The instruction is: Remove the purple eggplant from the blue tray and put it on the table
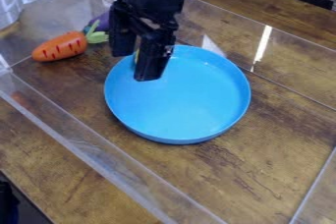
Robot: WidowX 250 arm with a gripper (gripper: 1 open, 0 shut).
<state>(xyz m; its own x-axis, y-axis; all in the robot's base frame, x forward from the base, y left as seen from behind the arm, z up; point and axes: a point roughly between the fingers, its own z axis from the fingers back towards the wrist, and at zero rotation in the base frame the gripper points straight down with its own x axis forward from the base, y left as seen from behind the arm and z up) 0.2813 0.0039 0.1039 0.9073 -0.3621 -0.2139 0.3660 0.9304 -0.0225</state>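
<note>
While the fingers close on the yellow lemon at the left rim of the blue tray, the purple eggplant lies outside it on the worktop, mostly hidden behind the arm. An orange carrot lies just beside it.

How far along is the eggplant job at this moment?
Not begun: the purple eggplant lies on the table beside the carrot, outside the blue tray. In hand: nothing yet; the end effector is closing on the yellow lemon at the tray's left rim. Left: all of it.
</note>
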